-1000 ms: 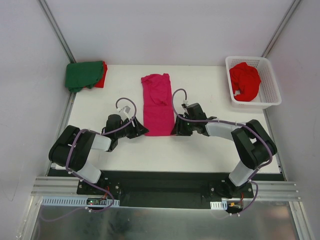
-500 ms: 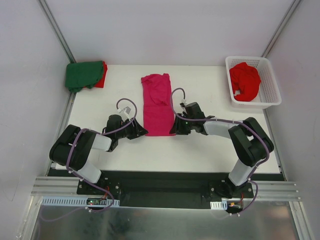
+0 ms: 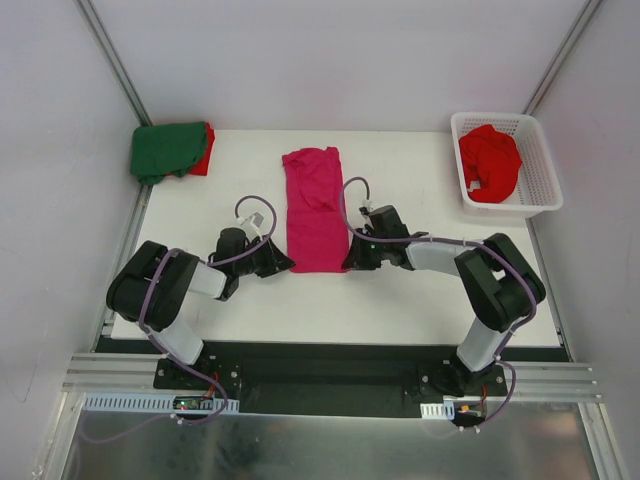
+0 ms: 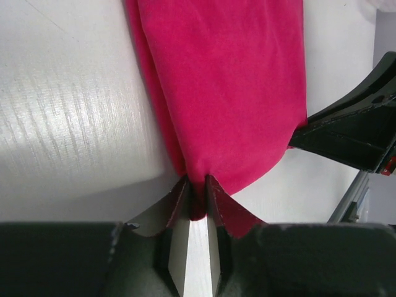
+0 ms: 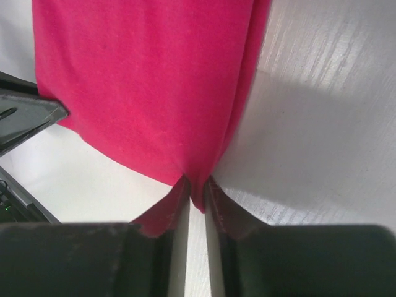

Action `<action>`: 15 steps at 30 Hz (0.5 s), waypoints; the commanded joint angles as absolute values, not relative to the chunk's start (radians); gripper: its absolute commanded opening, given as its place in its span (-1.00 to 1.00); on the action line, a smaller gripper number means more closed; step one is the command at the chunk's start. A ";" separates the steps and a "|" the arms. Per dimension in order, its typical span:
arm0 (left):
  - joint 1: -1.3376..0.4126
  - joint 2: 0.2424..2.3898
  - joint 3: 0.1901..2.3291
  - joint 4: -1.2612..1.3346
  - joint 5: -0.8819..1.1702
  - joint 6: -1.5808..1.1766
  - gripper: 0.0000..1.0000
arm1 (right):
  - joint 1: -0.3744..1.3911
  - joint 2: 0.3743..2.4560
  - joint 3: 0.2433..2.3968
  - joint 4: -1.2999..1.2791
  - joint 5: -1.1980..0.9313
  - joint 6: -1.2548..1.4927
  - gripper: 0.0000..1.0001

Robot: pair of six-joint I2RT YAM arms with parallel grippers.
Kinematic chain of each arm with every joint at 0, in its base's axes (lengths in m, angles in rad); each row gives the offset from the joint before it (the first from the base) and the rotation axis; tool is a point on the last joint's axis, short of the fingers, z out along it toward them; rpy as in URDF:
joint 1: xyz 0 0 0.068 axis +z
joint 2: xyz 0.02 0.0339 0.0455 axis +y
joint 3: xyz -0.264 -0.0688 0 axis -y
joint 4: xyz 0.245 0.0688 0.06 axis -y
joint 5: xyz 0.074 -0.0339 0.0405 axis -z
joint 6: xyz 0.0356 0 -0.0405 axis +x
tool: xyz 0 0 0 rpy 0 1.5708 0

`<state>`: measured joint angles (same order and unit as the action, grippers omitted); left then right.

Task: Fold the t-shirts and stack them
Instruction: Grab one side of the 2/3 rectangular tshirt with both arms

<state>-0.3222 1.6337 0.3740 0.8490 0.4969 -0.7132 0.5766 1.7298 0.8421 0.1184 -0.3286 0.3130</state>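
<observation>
left jaws and right jaws each clenched on the magenta shirt [image 3: 316,215] — one near corner apiece.

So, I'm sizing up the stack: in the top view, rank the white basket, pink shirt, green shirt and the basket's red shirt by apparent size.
1. white basket
2. magenta-pink t-shirt
3. dark green t-shirt and red t-shirt in the basket look about alike, so they are not ranked.
</observation>
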 commanded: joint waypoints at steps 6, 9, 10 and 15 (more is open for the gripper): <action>-0.334 1.686 0.394 0.838 0.502 -0.701 -1.00 | 0.586 1.753 0.853 0.077 -0.322 0.296 -0.97; -0.336 1.672 0.379 0.838 0.506 -0.696 -1.00 | 0.591 1.749 0.853 0.072 -0.319 0.296 -0.98; -0.337 1.660 0.373 0.835 0.508 -0.695 -1.00 | 0.592 1.747 0.851 0.069 -0.319 0.295 -0.98; -0.347 1.614 0.328 0.815 0.506 -0.684 -1.00 | 0.609 1.724 0.839 0.055 -0.310 0.296 -0.98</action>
<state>-0.3294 1.6512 0.3767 0.8562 0.5076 -0.7181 0.5854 1.7359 0.8421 0.1154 -0.3264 0.3103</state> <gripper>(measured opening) 0.013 0.021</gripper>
